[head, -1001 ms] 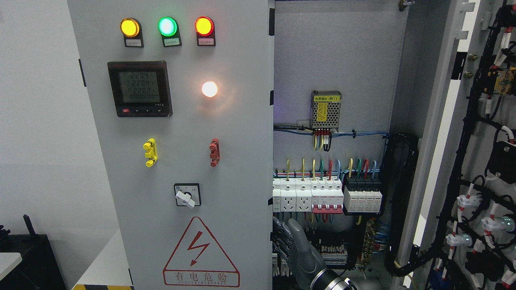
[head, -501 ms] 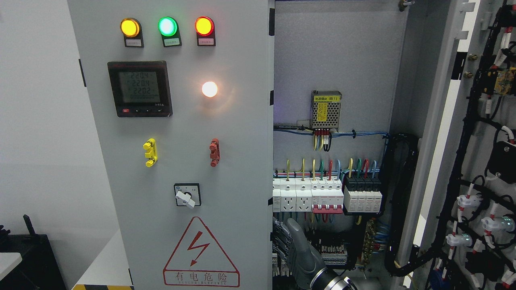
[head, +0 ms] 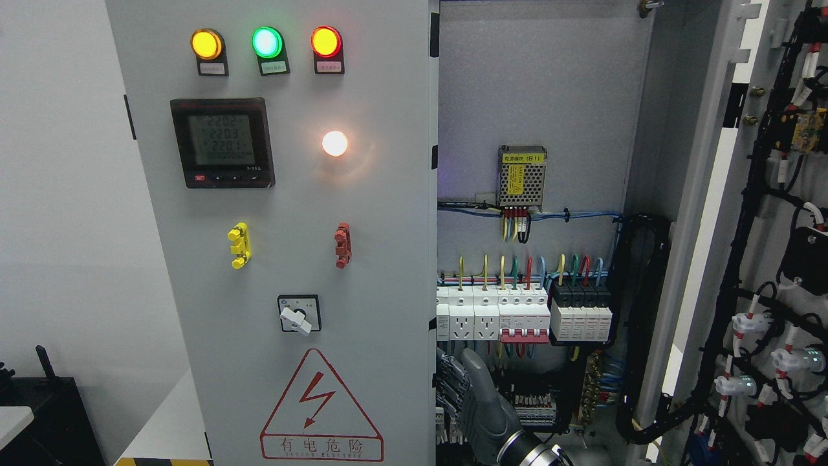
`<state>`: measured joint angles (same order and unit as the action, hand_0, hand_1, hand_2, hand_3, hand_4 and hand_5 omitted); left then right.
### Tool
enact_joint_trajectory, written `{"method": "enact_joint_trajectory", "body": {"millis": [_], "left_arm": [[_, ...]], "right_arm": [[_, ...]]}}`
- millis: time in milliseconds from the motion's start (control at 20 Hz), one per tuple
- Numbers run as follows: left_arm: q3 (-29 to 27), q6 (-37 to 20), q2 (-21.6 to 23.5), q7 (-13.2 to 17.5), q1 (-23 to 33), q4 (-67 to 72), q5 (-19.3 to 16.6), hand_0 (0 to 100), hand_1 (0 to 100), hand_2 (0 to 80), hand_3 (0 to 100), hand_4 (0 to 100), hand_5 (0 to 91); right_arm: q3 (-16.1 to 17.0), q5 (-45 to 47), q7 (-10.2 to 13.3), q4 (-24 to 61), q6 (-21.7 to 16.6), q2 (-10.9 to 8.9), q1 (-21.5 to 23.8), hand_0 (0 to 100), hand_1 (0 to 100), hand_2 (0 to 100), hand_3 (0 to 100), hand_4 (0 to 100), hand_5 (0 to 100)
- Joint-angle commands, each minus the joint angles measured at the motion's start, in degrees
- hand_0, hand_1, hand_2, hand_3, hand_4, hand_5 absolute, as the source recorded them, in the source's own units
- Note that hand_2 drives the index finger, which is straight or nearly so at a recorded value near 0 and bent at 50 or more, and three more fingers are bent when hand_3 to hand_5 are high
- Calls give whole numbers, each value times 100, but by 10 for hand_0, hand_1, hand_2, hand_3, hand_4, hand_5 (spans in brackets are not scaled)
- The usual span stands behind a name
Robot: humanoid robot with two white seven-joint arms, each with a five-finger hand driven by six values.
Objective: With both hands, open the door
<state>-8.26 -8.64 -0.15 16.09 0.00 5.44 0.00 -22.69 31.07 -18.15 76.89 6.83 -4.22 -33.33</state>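
The right door stands swung wide; the left door looks shut. Since a second ago almost nothing has moved: the right hand stays behind the left door's free edge, fingers curled there, though a firm grip is unclear, so the pull seems pending.

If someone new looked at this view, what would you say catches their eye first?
Probably the three lit indicator lamps, amber, green and red, atop the closed left door, with the red lightning warning triangle at its bottom. Right of it, the open cabinet shows a row of breakers under coloured wires, and a grey robot hand beside the door's edge below.
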Motion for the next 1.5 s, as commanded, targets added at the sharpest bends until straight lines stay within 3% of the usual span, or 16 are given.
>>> {"method": "enact_joint_trajectory", "body": {"millis": [0, 1302, 1452], "left_arm": [[0, 2, -187, 8, 176, 1, 18, 0, 0, 0, 0, 41, 0], [0, 2, -179, 8, 176, 1, 18, 0, 0, 0, 0, 42, 0], [0, 2, -179, 8, 176, 1, 18, 0, 0, 0, 0, 42, 0]], "right_arm": [[-16, 57, -5, 10, -6, 0, 2, 0, 0, 0, 0, 0, 0], [-7, 57, -40, 554, -24, -105, 283, 0, 0, 0, 0, 0, 0], [-16, 66, -154, 607, -15, -105, 301, 0, 0, 0, 0, 0, 0]]}}
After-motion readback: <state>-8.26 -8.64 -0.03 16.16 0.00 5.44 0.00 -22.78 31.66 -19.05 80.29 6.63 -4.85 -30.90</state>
